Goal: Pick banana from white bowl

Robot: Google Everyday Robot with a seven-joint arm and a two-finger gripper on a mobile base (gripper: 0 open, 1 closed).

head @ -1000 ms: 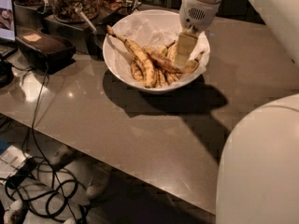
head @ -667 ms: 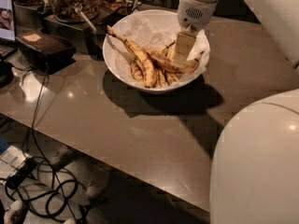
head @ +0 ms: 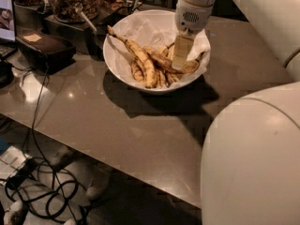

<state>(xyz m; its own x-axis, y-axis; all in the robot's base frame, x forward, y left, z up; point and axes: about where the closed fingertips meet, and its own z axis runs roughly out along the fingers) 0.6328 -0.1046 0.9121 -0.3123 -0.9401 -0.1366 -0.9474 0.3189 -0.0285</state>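
White bowl [head: 123,76] sits at upper centre of the frame. Banana [head: 193,67] lies in its right side, with the gripper [head: 179,62] lowered onto it; whether it grips, I cannot tell.

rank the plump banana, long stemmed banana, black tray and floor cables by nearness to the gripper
The gripper is low in the white bowl, on its right side.
1. plump banana: directly beneath it.
2. long stemmed banana: bowl's left half.
3. black tray: left end of the table.
4. floor cables: lower left, below the table.
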